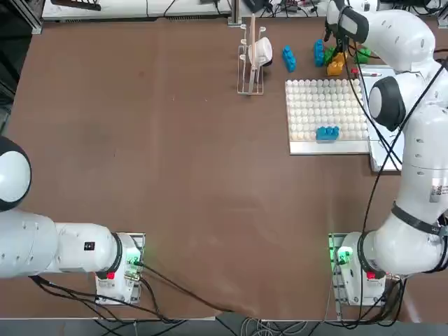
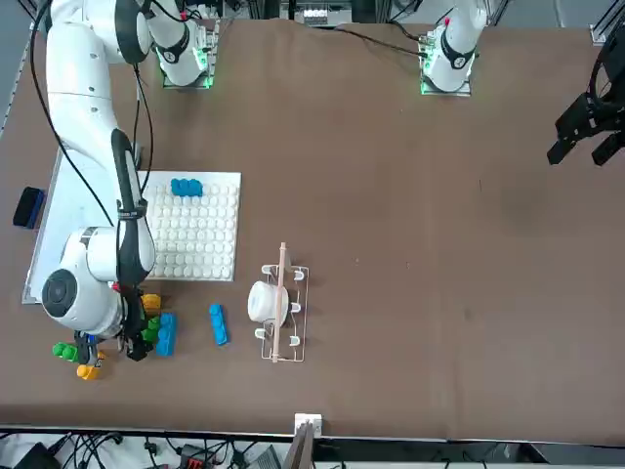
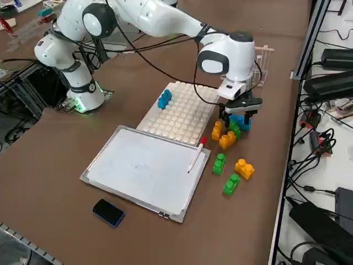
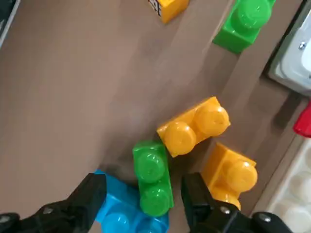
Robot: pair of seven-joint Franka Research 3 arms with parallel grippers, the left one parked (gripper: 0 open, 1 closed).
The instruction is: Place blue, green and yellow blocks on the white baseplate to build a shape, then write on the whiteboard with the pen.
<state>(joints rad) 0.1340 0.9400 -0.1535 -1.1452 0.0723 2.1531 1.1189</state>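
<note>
- Step in hand: block building. One blue block sits on the white baseplate, at its edge nearest the robot; green and yellow are not yet placed.
- Right gripper hangs low over the loose cluster beyond the baseplate, fingers wide and empty, straddling a green block.
- That green block lies against a blue block and beside two yellow blocks.
- Judgement: next move is a short descent and a close on the green block alone; crowding neighbours may be nudged.
- Whiteboard lies beside the baseplate on the tabletop, the pen resting on its edge, untouched.
</note>
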